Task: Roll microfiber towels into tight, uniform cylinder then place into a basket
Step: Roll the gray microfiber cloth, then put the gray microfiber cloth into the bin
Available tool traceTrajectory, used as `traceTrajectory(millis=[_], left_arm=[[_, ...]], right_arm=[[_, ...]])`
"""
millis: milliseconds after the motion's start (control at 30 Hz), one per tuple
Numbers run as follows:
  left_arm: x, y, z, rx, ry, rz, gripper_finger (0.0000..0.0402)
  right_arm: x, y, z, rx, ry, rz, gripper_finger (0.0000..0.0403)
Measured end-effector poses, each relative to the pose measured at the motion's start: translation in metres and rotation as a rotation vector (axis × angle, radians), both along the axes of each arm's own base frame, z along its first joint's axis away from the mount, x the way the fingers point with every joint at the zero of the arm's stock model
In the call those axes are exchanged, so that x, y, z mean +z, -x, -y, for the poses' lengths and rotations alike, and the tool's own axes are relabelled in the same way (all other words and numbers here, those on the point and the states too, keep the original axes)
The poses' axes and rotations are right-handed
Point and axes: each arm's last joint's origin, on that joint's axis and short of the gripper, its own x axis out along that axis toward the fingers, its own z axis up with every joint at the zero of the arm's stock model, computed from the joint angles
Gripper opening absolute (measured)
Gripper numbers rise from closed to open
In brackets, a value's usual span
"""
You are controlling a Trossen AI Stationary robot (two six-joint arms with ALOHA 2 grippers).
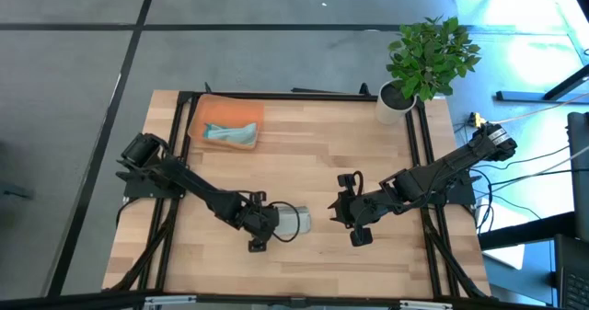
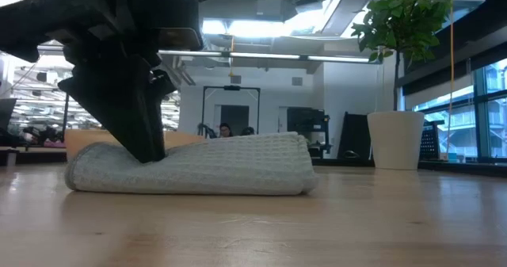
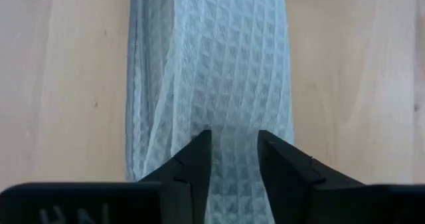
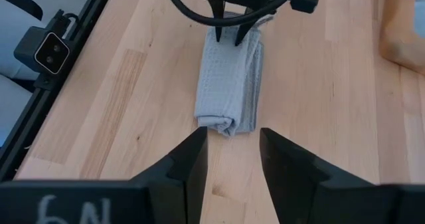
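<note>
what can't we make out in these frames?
- Left tool grip on the folded grey-green towel: in the low view the arm hides the contact; in the left wrist view the fingers straddle the cloth, pinch unclear.
- Teal towel in the orange basket: high view too small to tell rolled or folded.
- Right tool: open near the cloth's end, with nothing between its fingers.

Potted green plant (image 1: 425, 63) in a white pot (image 2: 394, 139) at the wooden table's (image 1: 313, 255) far right corner.

My left gripper (image 1: 276, 225) reaches inward, fingers (image 3: 192, 167) narrowly parted and angled down; my right gripper (image 1: 342, 211) hovers opposite, fingers (image 4: 189, 159) apart.
</note>
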Motion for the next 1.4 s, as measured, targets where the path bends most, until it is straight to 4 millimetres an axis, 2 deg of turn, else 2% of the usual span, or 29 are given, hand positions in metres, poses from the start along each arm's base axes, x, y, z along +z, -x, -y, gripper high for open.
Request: traceTrajectory(millis=[167,433,767,1033,1200,1400], left_arm=[[0.006,0.001,-0.003,-0.012,-0.038,0.018,0.0151],[0.017,0.004,-0.006,-0.020,-0.084,0.057,0.0238],[0.022,-0.001,-0.003,-0.056,-0.107,0.133,0.0389],[0.017,-0.010,-0.004,-0.081,-0.132,0.174,0.0398],[0.001,-0.022,-0.006,-0.082,-0.126,0.182,0.0399],[-0.025,-0.026,-0.009,-0.108,-0.126,0.088,0.0400]], right_arm=[[0.000,0.000,0.000,0.000,-0.002,0.004,0.0138],[0.001,-0.001,-0.001,0.001,-0.006,0.014,0.0138],[0.001,-0.001,-0.001,0.001,-0.006,0.014,0.0138],[0.001,-0.001,-0.001,0.001,-0.006,0.014,0.0138],[0.001,-0.001,-0.001,0.001,-0.006,0.014,0.0138],[0.001,-0.001,-0.001,0.001,-0.008,0.016,0.0138]])
